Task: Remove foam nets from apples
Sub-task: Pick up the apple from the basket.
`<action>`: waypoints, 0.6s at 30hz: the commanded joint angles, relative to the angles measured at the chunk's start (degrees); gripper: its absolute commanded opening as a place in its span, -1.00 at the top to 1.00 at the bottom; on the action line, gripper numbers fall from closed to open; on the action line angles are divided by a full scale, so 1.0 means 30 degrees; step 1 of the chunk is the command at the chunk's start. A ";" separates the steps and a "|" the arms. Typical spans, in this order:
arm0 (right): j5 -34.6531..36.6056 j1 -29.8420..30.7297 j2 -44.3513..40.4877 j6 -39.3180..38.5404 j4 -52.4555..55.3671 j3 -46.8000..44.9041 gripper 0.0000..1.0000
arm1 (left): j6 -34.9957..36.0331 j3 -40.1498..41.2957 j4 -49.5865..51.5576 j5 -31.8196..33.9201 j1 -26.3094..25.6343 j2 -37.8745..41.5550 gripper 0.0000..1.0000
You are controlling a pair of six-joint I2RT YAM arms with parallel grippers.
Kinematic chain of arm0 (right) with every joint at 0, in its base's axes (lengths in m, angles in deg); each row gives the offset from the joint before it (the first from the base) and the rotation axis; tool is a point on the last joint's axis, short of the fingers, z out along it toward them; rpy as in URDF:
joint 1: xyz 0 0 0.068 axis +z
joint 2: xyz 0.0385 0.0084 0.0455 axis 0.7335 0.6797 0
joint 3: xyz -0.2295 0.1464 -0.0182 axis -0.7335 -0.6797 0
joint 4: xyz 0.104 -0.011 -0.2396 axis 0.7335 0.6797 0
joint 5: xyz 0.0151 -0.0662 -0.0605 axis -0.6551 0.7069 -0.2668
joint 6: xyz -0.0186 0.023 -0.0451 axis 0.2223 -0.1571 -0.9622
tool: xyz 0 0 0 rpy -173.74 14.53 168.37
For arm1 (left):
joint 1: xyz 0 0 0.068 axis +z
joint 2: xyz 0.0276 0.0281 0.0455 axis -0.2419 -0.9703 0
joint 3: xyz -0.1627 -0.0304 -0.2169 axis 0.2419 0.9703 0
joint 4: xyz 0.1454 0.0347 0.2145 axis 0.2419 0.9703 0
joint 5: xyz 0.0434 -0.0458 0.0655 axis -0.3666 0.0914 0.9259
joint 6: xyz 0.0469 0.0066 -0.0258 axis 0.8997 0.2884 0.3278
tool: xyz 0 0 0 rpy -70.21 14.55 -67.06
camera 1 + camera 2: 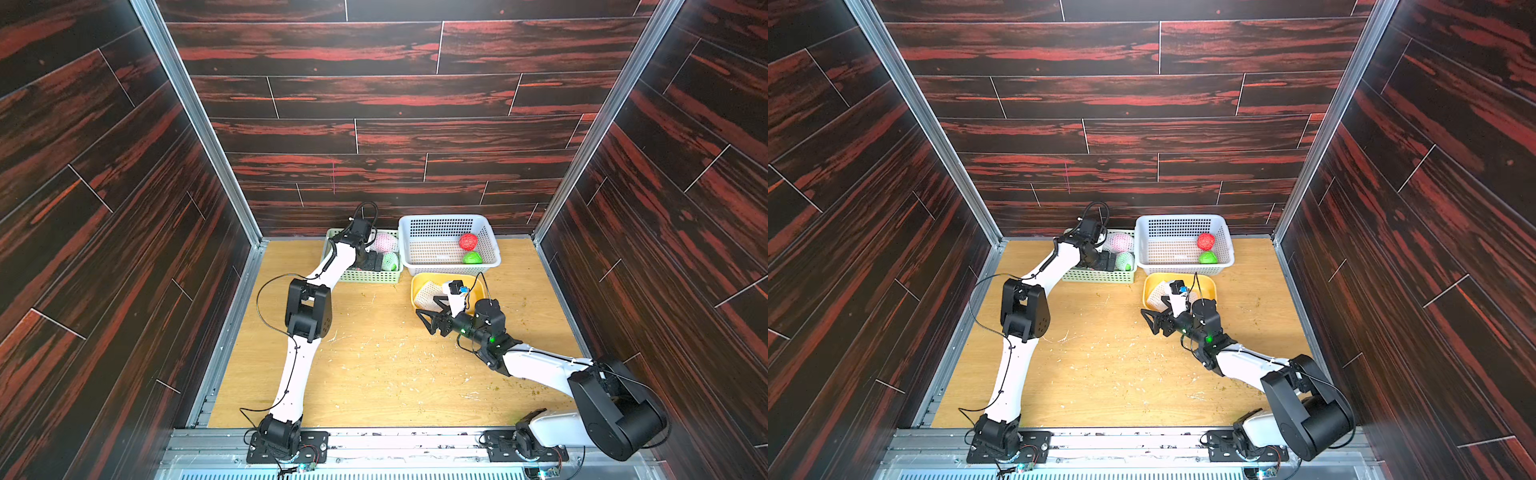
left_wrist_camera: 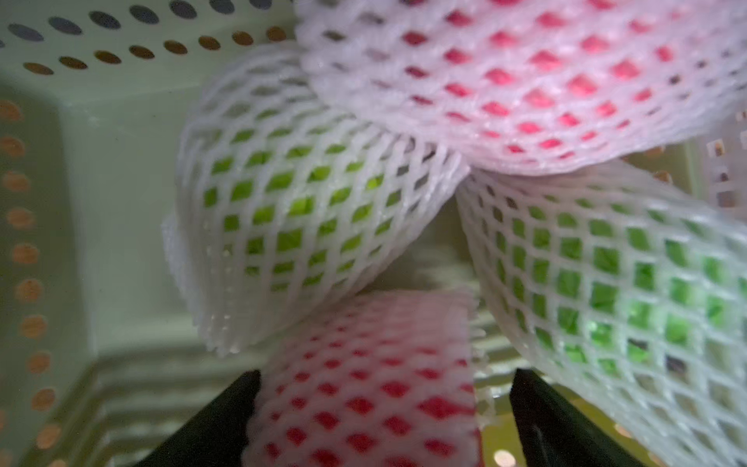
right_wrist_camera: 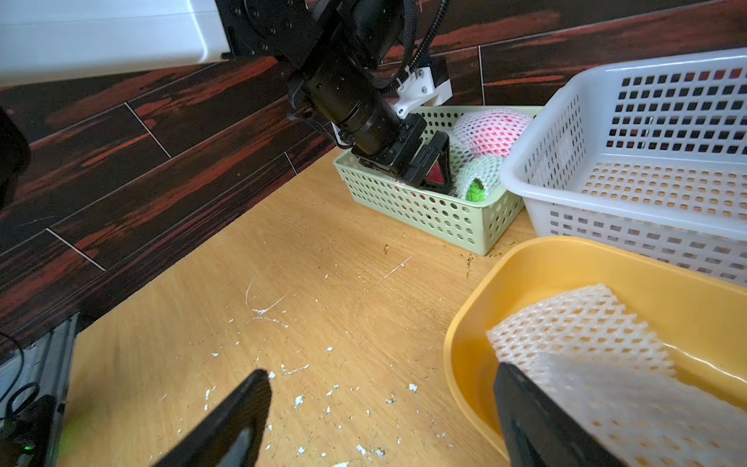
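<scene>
**Desk:** The left gripper [image 2: 384,388], jaws apart, straddles a netted red apple [image 2: 364,404] in the green basket [image 3: 424,210], among other netted apples [image 2: 283,210].

**Editor:** A pick-up seems in hand, and closing squarely comes next. The right gripper [image 3: 382,372], jaws apart and empty, hangs by the yellow tray [image 3: 566,258] holding a shed foam net [image 3: 578,323].

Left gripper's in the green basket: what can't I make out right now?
Left gripper: tips hidden in both top views by its own body.
Nearest netted red apple: left wrist view, blurred, cut by the edge.
Nets in the yellow tray: count unclear; right arm covers them in top views.
</scene>
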 commanded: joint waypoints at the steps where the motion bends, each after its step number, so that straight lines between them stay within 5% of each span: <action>1: 0.0315 0.0057 0.0408 -0.0066 0.0240 0.0446 -0.80 | 0.0219 0.0024 0.0424 0.0240 0.0003 0.0752 -0.92; 18: 0.1385 0.0061 0.0554 -0.0187 0.1706 0.1027 -0.80 | 0.0183 -0.1433 0.0986 0.0121 0.0003 0.0646 -0.40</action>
